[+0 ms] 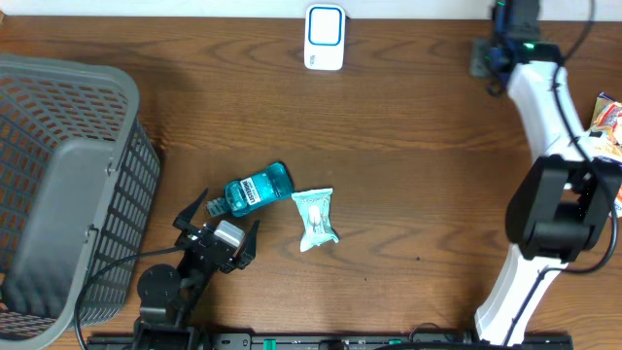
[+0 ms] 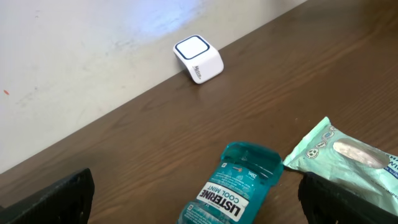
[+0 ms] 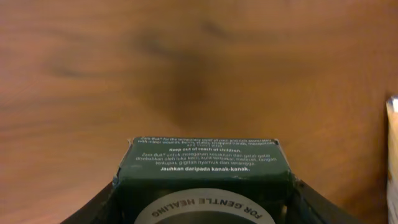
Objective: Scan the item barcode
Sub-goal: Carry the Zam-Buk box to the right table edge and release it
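Note:
The white barcode scanner [image 1: 325, 37] with a blue-framed face stands at the table's far edge, also visible in the left wrist view [image 2: 198, 58]. Right of it, my right gripper [image 1: 485, 58] is shut on a dark green Zam-Buk box [image 3: 205, 171], which fills the space between both fingers [image 3: 93, 208] above bare wood. My left gripper [image 1: 223, 218] is open near the front edge, its black fingers [image 2: 59, 199] either side of a teal Listerine bottle [image 2: 233, 190] lying flat [image 1: 258, 190], not touching it. A pale green wipes packet [image 1: 316, 216] lies beside the bottle.
A large grey mesh basket [image 1: 58, 194] occupies the left side. Some colourful packets [image 1: 607, 117] lie at the right edge, next to the white right arm [image 1: 544, 117].

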`<state>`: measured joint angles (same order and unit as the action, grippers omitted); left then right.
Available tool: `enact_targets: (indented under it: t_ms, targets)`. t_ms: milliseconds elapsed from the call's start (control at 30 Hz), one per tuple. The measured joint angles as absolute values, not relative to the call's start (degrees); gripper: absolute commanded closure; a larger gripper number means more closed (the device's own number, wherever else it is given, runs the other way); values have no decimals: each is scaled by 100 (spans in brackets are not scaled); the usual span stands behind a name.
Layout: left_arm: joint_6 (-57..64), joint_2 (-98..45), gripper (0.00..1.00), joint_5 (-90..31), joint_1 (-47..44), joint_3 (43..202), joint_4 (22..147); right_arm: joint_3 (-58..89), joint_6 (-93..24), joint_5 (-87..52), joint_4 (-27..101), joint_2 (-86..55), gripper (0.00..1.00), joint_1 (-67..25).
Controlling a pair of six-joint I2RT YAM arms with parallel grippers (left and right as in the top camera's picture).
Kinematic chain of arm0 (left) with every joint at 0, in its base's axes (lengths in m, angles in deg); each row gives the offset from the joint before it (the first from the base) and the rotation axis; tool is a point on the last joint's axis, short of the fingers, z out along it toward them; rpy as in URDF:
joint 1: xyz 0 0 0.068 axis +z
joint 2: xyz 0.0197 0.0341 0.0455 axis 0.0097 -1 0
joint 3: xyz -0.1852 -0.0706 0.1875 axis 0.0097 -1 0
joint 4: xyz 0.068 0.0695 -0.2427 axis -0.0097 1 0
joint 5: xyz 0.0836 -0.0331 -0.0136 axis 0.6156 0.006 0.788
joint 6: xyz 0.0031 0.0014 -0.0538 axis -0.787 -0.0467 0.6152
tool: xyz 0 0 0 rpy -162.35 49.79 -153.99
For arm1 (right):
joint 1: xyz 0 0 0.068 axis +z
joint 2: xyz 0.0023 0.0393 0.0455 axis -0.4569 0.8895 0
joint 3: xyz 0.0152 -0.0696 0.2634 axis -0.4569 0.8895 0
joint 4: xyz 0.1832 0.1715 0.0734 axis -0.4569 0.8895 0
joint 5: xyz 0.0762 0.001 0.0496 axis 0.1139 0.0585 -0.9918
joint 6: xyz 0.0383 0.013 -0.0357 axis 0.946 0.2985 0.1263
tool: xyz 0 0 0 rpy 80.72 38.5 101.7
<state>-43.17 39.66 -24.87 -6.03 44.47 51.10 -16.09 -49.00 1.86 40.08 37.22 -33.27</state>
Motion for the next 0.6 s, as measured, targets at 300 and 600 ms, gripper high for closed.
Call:
enact_targets:
  t_ms: [300, 600]
  targets:
    - [-4317, 3966, 2, -2487, -603, 4447, 5110, -1539, -4910, 473, 4397, 4513, 29, -4269]
    - [-4317, 3966, 2, -2487, -603, 4447, 5110, -1532, -4596, 1749, 4418, 4462, 1, -4645]
